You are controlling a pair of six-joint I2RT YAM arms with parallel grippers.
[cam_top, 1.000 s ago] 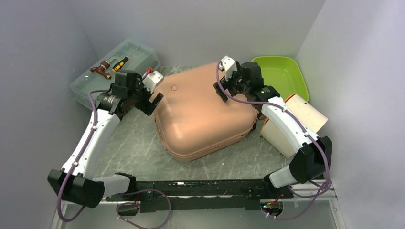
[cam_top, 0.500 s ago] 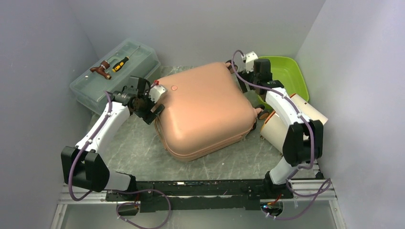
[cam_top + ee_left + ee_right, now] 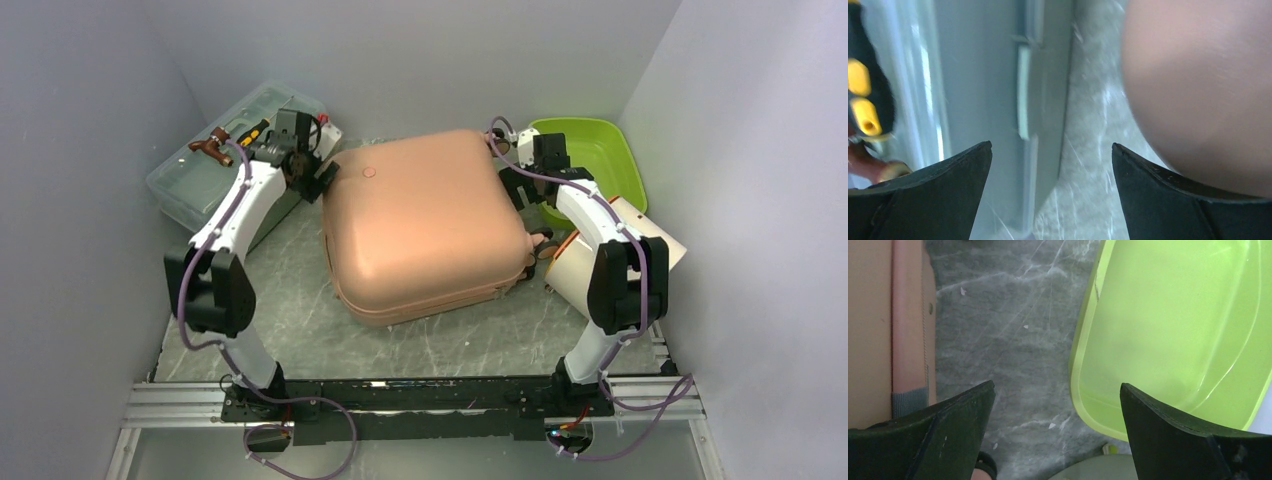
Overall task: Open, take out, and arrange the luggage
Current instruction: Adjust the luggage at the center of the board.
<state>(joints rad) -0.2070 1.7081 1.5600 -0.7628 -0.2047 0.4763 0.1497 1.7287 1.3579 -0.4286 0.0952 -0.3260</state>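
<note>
We see the suitcase lying flat and shut in the middle of the grey marbled table, turned a little askew. Several small wheels show at its right edge, and its inside is hidden from us. In the left wrist view only a blurred pink bulge of its shell shows, on the right. In the right wrist view only a strip of its edge shows, cut off at the left.

Behind it to the left stands the clear grey toolbox, partly covered by the left arm. At the back right sits the green tray, its near left corner hidden by the right arm. A cream tub lies on its side near the suitcase's right edge, half masked by that same arm.

The left gripper hangs with its jaws spread wide and holding nothing, over the gap between toolbox and suitcase. The right gripper is likewise wide apart and bare, over the strip of table between suitcase and tray.

On the toolbox lid lie a yellow-and-black screwdriver and a brown fitting, which we cannot identify further.
</note>
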